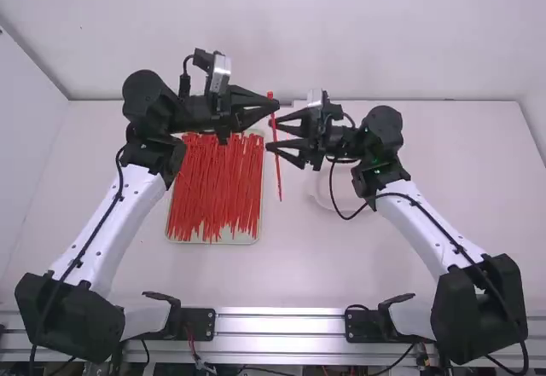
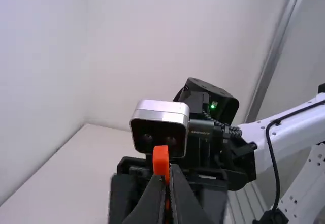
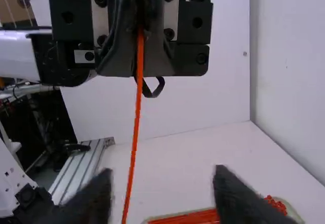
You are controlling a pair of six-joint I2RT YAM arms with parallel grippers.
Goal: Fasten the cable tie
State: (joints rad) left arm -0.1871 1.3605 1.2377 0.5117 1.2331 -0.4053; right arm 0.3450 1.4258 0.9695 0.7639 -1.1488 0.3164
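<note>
White walls (image 1: 341,26) are enclosing a white worktop (image 1: 478,180), where a tray (image 1: 213,241) is holding red ties (image 1: 217,184). Left fingers (image 1: 252,95) are pinching one tie (image 1: 277,159) near its head, dangling beside the tray; right fingers (image 1: 288,120) are standing spread, just beside it.

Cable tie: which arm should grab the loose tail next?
Right. The right end effector is open, close by the hanging cable tie; the left end effector is shut on the tie's top end and likely must hold it.
</note>
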